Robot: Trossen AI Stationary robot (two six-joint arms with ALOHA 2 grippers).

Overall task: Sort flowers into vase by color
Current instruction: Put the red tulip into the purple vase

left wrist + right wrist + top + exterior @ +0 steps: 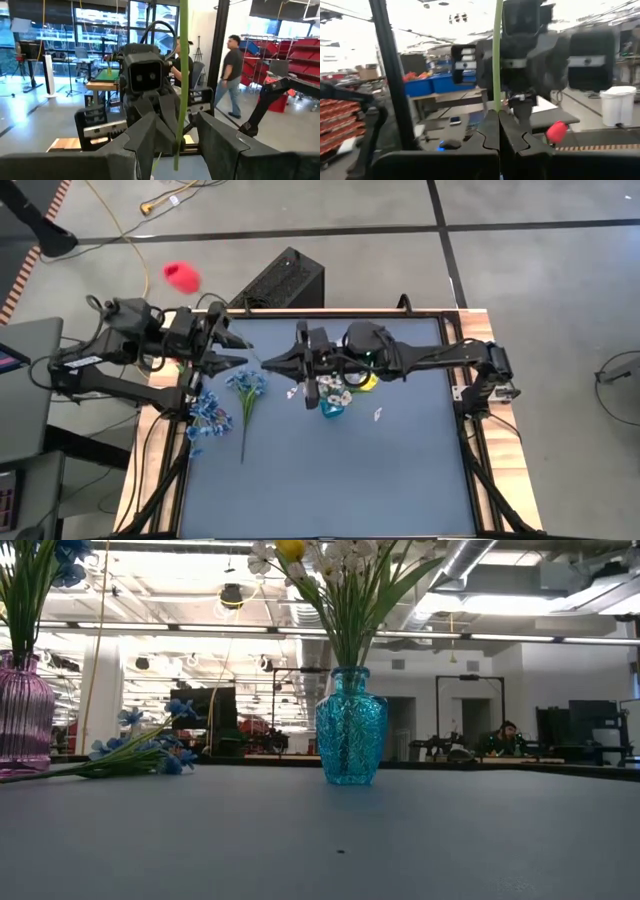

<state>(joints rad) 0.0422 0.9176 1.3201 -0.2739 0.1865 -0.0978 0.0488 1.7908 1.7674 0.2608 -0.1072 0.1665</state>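
My right gripper (498, 116) is shut on a thin green flower stem (497, 55) that stands upright high above the table; its blossom is out of view. My left gripper (176, 127) faces it, open, one finger on each side of the stem (181, 75) without touching. A turquoise vase (350, 730) holds white flowers and a yellow one. A pink vase (20, 715) at the left holds blue flowers. A blue spray (246, 385) lies flat on the table. My right gripper pinches the green stem (497, 102) between its two fingers. The fingers come level from the table's right side and lie across the stem. The stem stands upright and clear of the table, and its cut end (176, 165) hangs below the fingers.
A red object (182, 276) lies off the table beyond the far left corner, next to a black box (285, 280). The table's near half (330, 480) is bare blue mat. People show in the room behind.
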